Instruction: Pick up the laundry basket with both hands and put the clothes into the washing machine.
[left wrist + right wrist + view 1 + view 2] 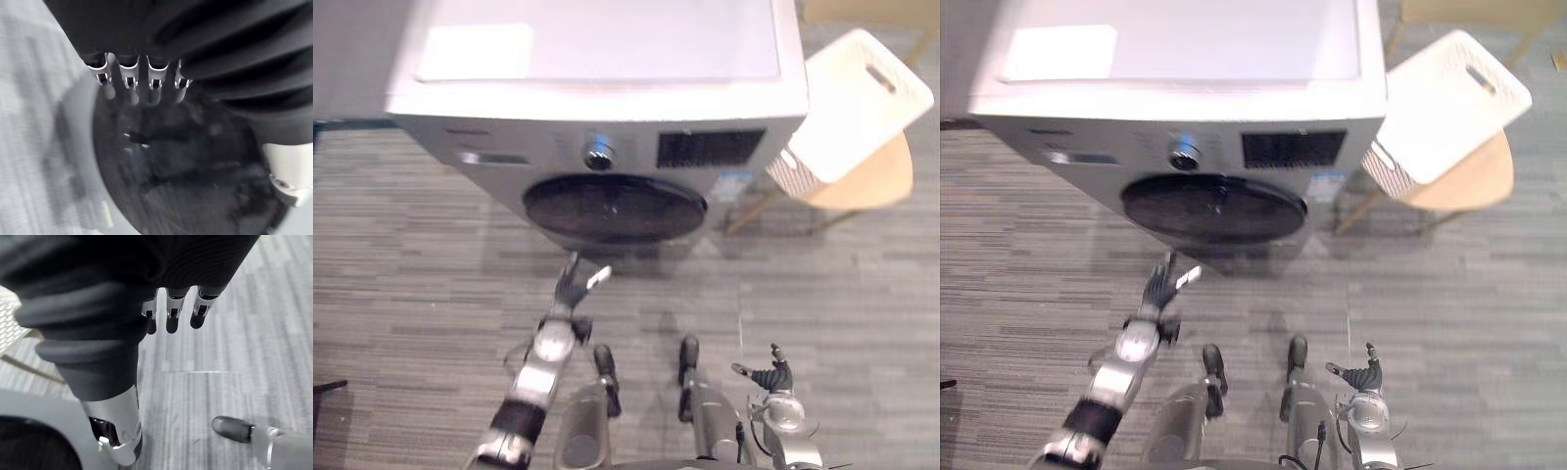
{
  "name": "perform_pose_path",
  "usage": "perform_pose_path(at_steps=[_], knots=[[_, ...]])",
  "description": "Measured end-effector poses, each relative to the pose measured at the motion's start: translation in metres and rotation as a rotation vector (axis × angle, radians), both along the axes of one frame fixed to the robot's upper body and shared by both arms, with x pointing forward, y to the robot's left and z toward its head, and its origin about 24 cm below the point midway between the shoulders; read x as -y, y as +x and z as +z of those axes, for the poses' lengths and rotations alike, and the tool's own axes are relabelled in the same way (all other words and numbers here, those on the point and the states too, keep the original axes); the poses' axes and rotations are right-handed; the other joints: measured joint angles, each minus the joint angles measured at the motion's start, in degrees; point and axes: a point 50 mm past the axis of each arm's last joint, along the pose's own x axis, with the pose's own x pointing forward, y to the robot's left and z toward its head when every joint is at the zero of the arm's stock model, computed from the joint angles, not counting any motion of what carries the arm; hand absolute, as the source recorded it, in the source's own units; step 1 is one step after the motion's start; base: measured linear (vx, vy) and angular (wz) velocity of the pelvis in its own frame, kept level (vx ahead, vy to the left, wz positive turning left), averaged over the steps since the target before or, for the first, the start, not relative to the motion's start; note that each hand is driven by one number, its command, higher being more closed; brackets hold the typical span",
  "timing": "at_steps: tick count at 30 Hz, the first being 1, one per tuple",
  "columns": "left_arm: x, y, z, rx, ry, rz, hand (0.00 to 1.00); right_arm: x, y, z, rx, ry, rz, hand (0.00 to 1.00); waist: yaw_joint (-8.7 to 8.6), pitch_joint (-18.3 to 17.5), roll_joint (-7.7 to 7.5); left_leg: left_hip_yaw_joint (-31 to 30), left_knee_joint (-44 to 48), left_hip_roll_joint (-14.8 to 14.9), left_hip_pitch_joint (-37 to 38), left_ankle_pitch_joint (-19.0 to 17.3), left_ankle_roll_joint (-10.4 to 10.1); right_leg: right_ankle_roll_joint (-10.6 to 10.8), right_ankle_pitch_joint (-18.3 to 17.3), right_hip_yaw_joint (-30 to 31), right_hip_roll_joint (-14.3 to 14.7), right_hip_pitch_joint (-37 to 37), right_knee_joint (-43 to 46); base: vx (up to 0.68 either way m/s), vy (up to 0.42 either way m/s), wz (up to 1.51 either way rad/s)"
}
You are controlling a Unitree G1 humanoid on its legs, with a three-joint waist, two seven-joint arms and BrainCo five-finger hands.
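Nearest to us, at five o'clock, our right hand (771, 375) hangs low over the grey striped floor (411, 294), fingers loose and carrying nothing. At seven o'clock our left hand (573, 284) is stretched forward with its fingers straight and released, tips close under the lower rim of the dark round door (615, 208), though we cannot tell if they touch it. The door looks closed on the front of the washing machine (607, 59), with a silver dial (598, 153) just above it at twelve o'clock.

Farther off at two o'clock, the white laundry basket (857, 103) leans on a wooden chair (871, 181) beside the machine. Neither hand is on it, and we cannot see whether clothes lie inside.

We judge that the step in hand is drawing our left hand away from the door, now that it is shut. We should leave the door closed as we turn away.
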Motion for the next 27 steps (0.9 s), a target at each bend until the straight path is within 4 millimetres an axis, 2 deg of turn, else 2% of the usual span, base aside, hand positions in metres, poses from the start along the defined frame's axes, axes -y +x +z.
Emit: perform_pose_path(at_steps=[1, 2, 4, 7, 8, 10, 12, 15, 16, 17, 18, 19, 20, 21, 22, 23, 24, 25, 26, 27], knots=[[-0.005, -0.015, -0.017, -0.086, -0.013, 0.056, 0.0, 0.002, 0.001, -0.003, -0.018, 0.003, -0.001, 0.0, -0.03, -0.7, 0.34, -1.0, -0.2, -0.2, 0.6, 0.0, 0.0, 0.0, 0.0, -1.1, -0.1, 1.6, -1.0, 0.08, 0.014, 0.42], [-0.007, -0.021, -0.024, -0.124, -0.025, 0.09, 0.0, 0.002, 0.001, -0.004, -0.031, 0.007, 0.0, 0.0, 0.03, -1.0, 0.44, -1.6, -0.4, -0.5, 1.0, 0.1, 0.0, 0.0, 0.0, -1.7, -0.1, 2.4, -1.4, 0.07, 0.024, 0.43], [-0.023, -0.049, -0.049, -0.275, -0.042, 0.231, 0.0, 0.001, 0.001, -0.01, -0.07, 0.024, 0.002, 0.0, 0.41, -1.6, 0.44, -3.6, -1.4, -1.0, 2.4, 1.1, -0.4, 0.2, -0.1, -4.2, -0.2, 4.8, -1.9, 0.03, 0.012, 0.45], [-0.038, -0.07, -0.061, -0.375, -0.034, 0.328, 0.0, 0.004, -0.006, -0.017, -0.116, 0.03, -0.01, 0.0, 1.25, -1.7, 0.49, -5.0, -1.5, -1.3, 1.3, 3.3, -0.1, 0.4, -1.1, -9.4, -1.5, 6.4, -1.5, -0.05, 0.017, 0.86], [-0.04, -0.075, -0.063, -0.395, -0.028, 0.352, 0.0, 0.006, -0.009, -0.018, -0.128, 0.036, -0.025, 0.0, 1.24, -1.9, 0.51, -3.2, -1.7, -1.6, 0.5, 4.2, 0.5, 0.5, -1.5, -11.7, -2.2, 6.7, -1.2, -0.15, 0.093, 1.21], [-0.04, -0.086, -0.069, -0.451, -0.009, 0.353, 0.0, 0.009, -0.015, -0.022, -0.159, 0.048, -0.044, 0.0, 1.55, -2.2, 0.83, 8.9, -0.4, 0.2, -0.8, 2.2, 3.7, 1.1, -3.4, -15.8, -3.4, 6.7, 0.6, -0.11, 0.132, 1.15], [-0.041, -0.099, -0.073, -0.491, -0.005, 0.378, 0.0, 0.012, -0.016, -0.022, -0.164, 0.046, -0.047, 0.0, 1.47, -2.4, 0.59, 11.0, -0.6, 0.0, -0.8, 2.2, 3.9, 2.6, -4.2, -18.6, -4.8, 7.9, 1.3, 0.0, 0.118, 0.89], [-0.049, -0.109, -0.074, -0.513, 0.012, 0.419, 0.0, 0.001, -0.021, -0.028, -0.19, 0.078, -0.044, 0.0, 2.81, -3.3, -1.76, 8.6, -0.8, -2.6, -0.9, 1.3, 5.0, 4.2, -5.3, -21.6, -6.4, 9.5, 2.1, 0.06, 0.131, 0.62], [-0.05, -0.112, -0.074, -0.518, 0.011, 0.429, 0.0, -0.003, -0.023, -0.03, -0.2, 0.092, -0.043, 0.0, 2.95, -3.9, -3.0, 7.5, -0.5, -4.5, -0.9, 0.4, 5.7, 5.5, -6.7, -23.2, -8.0, 10.3, 3.3, 0.17, 0.202, 0.87], [-0.05, -0.114, -0.074, -0.519, 0.011, 0.43, 0.0, -0.006, -0.023, -0.031, -0.208, 0.097, -0.031, 0.0, 3.1, -4.5, -4.32, 7.1, 1.0, -5.8, -1.0, -1.7, 5.8, 6.4, -10.0, -24.4, -10.3, 10.5, 6.6, 0.18, 0.17, 0.94], [-0.05, -0.115, -0.074, -0.519, 0.011, 0.431, 0.0, -0.009, -0.023, -0.032, -0.209, 0.098, -0.016, 0.0, 2.94, -4.6, -4.99, 7.1, 2.5, -6.1, -1.0, -2.3, 6.3, 6.6, -10.9, -24.3, -11.5, 10.8, 8.7, 0.22, 0.108, 0.96], [-0.053, -0.115, -0.073, -0.516, 0.017, 0.435, 0.0, -0.01, -0.025, -0.033, -0.221, 0.099, 0.004, 0.0, 2.93, -4.4, -5.75, 5.1, 5.7, -7.0, -1.0, -4.6, 7.4, 5.7, -11.1, -23.5, -14.8, 10.5, 16.7, 0.29, 0.153, 1.07], [-0.05, -0.115, -0.073, -0.509, 0.01, 0.433, 0.0, -0.012, -0.023, -0.032, -0.222, 0.086, 0.04, 0.0, 2.99, -4.8, -4.58, 2.1, 8.4, -7.3, -0.2, -6.7, 8.2, -1.0, -8.2, -17.7, -17.6, 5.9, 32.1, 0.24, 0.131, 0.99], [-0.05, -0.114, -0.072, -0.504, 0.009, 0.432, 0.0, -0.013, -0.022, -0.032, -0.221, 0.084, 0.049, 0.0, 2.95, -4.8, -4.23, 1.4, 8.7, -7.6, 0.1, -6.7, 8.4, -3.0, -6.9, -15.5, -17.6, 4.6, 35.3, 0.26, 0.232, 1.1], [-0.05, -0.107, -0.069, -0.469, 0.017, 0.42, 0.0, -0.022, -0.02, -0.033, -0.219, 0.098, 0.07, 0.0, 2.62, -4.3, -3.38, -2.4, 9.0, -8.1, 0.9, -6.7, 9.3, -2.0, -8.7, -6.2, -14.8, -0.8, 44.9, 0.28, 0.103, 1.43], [-0.052, -0.094, -0.064, -0.422, 0.012, 0.431, 0.0, -0.029, -0.019, -0.033, -0.215, 0.114, 0.077, 0.0, 1.21, -4.4, -3.7, -7.5, 8.5, -8.5, 1.7, -7.0, 9.8, -0.7, -13.8, -1.1, -9.4, -3.9, 47.6, 0.28, 0.103, 1.74], [-0.052, -0.089, -0.063, -0.406, 0.008, 0.442, 0.0, -0.03, -0.019, -0.033, -0.214, 0.114, 0.081, 0.0, 1.05, -4.3, -3.78, -9.6, 8.4, -9.2, 2.2, -7.3, 10.0, -1.1, -15.5, 0.6, -7.5, -5.1, 47.2, 0.29, -0.035, 1.95], [-0.05, -0.081, -0.061, -0.376, -0.008, 0.447, 0.0, -0.028, -0.018, -0.033, -0.214, 0.11, 0.08, 0.0, 1.32, -3.9, -4.37, -12.9, 8.0, -11.5, 4.2, -7.5, 10.1, -1.0, -17.6, 3.6, -4.8, -7.4, 45.2, 0.25, -0.027, 1.42], [-0.047, -0.081, -0.061, -0.373, -0.015, 0.448, 0.0, -0.028, -0.018, -0.032, -0.211, 0.108, 0.079, 0.0, 1.34, -3.8, -4.63, -14.6, 7.8, -12.6, 5.2, -7.6, 10.4, -0.8, -18.0, 5.2, -3.5, -8.5, 43.8, 0.39, -0.047, 1.84], [-0.04, -0.078, -0.061, -0.37, -0.034, 0.446, 0.0, -0.027, -0.018, -0.03, -0.196, 0.104, 0.076, 0.0, 0.92, -3.7, -4.52, -18.9, 8.3, -14.6, 6.4, -8.2, 10.7, -0.7, -18.2, 9.3, -1.5, -11.1, 41.0, 0.41, -0.076, 2.1]])
